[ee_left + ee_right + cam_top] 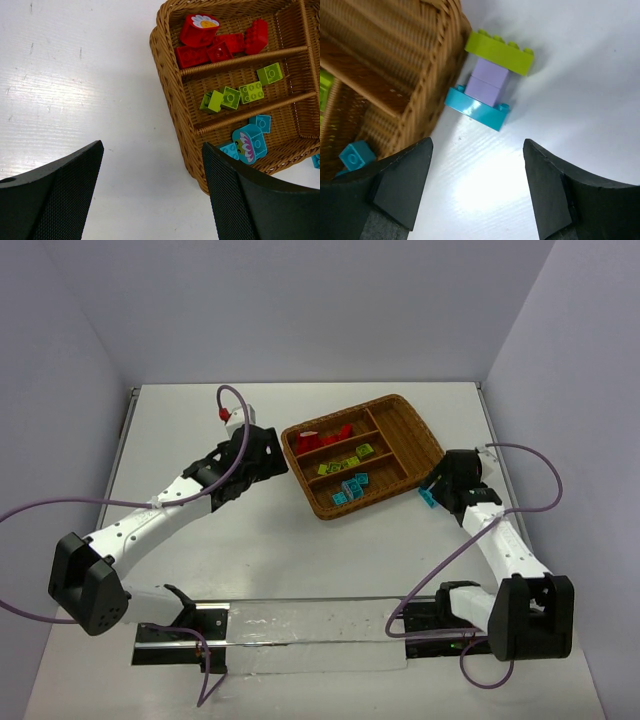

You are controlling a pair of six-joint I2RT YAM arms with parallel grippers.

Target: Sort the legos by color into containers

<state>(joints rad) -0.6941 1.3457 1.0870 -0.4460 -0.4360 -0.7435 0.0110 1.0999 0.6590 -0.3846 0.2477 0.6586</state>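
Right gripper (477,150): jaws wide apart, nothing btwn them, over bare table (580,90). Just ahead lies a 4-piece stack on its side: yellow-green brick (500,51), two purple bricks (489,82), cyan brick (477,107), stuck together. The stack sits just beside the tray (395,65), outside its wall; can't tell if it's touching. Left gripper (152,150): also wide open, empty, over table beside the tray's short end.

Hard to see: in left wrist view one finger (250,200) covers part of the cyan bricks (260,122) in the nearest slot, and the tray's far end is cut off by the frame edge. In top view the stack shows only as a cyan speck by the right gripper; the other two colours I can't make out there.

Prints: white daisy on one red piece (200,30), pink-petalled flower on one cyan piece (248,145).

Around: red bricks (225,47) fill one long slot, yellow-green bricks (240,92) the mid slot, cyan the third. Purple cables (60,505) loop off both arms.
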